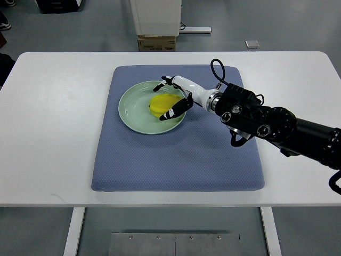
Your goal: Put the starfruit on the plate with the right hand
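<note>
On white counter (53, 133), blue mat (176, 154) carrying green plate (130, 112). Yellow starfruit (161, 104) lying in plate, right of its middle. Right robot hand (173, 98) with fingers curled around starfruit from right.

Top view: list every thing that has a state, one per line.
Starfruit: lying on the plate.
Plate: upright on the mat, holding the starfruit.
Mat: flat on the table.
Right hand: over the plate, fingers spread around the starfruit.
Left hand: not in view.
</note>
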Controlling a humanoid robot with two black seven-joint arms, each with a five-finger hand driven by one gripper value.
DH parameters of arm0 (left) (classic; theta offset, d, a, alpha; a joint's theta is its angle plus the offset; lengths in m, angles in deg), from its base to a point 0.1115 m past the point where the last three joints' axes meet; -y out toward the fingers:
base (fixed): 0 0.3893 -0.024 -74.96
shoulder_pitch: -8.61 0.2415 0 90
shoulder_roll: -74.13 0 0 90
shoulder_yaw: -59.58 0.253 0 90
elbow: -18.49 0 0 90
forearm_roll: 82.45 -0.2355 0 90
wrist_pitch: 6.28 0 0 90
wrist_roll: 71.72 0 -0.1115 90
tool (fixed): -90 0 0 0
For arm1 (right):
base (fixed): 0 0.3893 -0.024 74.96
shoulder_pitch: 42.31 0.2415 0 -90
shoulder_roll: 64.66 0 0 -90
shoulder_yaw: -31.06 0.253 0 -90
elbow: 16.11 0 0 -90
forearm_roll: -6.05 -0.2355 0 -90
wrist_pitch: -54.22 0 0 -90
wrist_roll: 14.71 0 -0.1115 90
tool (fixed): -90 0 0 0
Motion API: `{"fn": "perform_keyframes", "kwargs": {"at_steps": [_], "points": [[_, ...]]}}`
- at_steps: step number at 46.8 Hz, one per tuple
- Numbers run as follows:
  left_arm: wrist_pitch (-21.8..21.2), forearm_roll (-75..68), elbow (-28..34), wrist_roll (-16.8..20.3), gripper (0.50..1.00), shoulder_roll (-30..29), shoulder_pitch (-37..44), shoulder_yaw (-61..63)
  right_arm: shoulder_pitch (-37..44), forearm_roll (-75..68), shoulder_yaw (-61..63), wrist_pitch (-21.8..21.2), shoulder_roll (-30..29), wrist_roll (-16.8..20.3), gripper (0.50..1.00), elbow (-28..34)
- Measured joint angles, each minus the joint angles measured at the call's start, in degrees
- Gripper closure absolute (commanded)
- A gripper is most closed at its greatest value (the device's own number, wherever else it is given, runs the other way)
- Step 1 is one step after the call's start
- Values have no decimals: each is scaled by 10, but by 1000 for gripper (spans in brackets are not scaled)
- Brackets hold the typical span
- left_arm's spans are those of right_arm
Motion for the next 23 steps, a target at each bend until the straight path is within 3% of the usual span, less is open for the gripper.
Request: {"fn": "perform_keyframes", "kwargs": {"at_steps": [23], "points": [[0,0,0,0,500,0,0,0,-7,-19,56,-18,109,-6,500,41]]}}
